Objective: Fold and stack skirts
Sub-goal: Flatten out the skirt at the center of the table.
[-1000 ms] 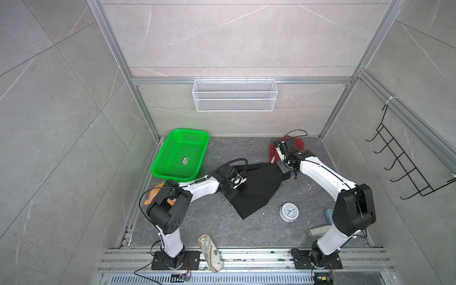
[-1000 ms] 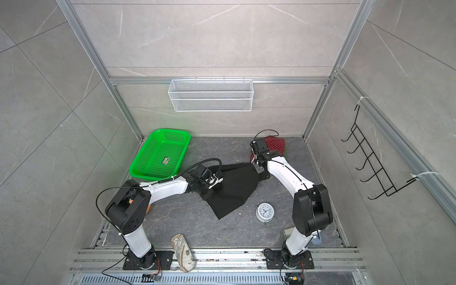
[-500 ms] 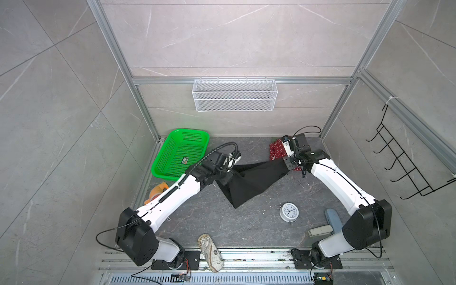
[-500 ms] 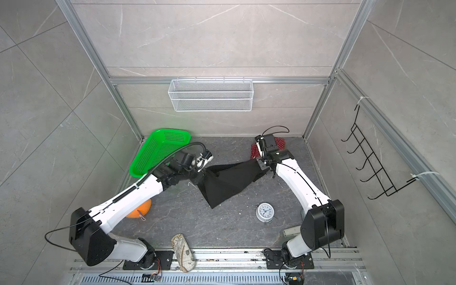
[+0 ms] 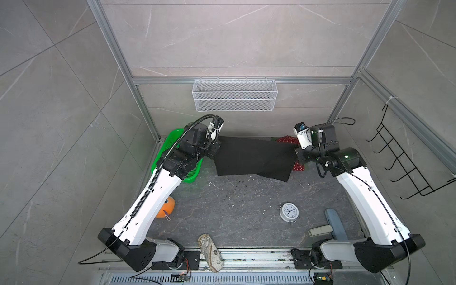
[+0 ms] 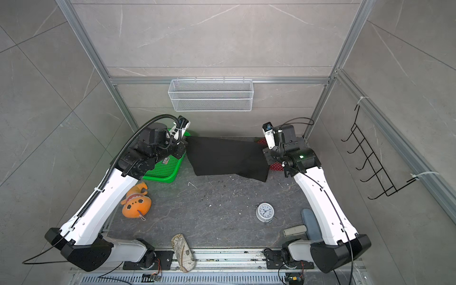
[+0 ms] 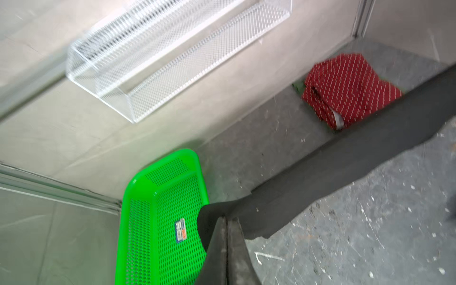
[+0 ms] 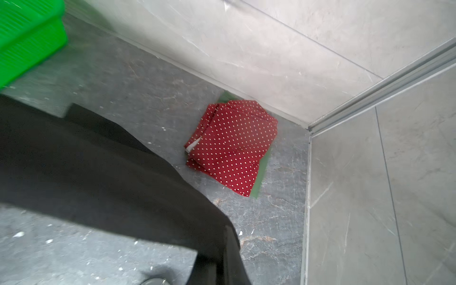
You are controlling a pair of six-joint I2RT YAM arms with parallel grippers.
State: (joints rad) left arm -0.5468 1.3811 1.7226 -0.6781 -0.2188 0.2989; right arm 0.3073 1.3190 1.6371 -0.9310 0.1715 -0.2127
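The dark marbled tabletop (image 5: 237, 209) bears a green basket (image 6: 170, 178), an orange plush toy (image 6: 135, 203) and an alarm clock (image 5: 288, 212). In its back corner lies the green skirt (image 8: 261, 172), with the folded red skirt (image 8: 232, 145) on top.

Both arms reach forward, spread wide — left hand (image 7: 226, 222) pinched closed, right hand (image 5: 297, 155) apparently likewise.

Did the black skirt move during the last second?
Yes. The black skirt has gone farther from the alarm clock, toward the white wire basket.
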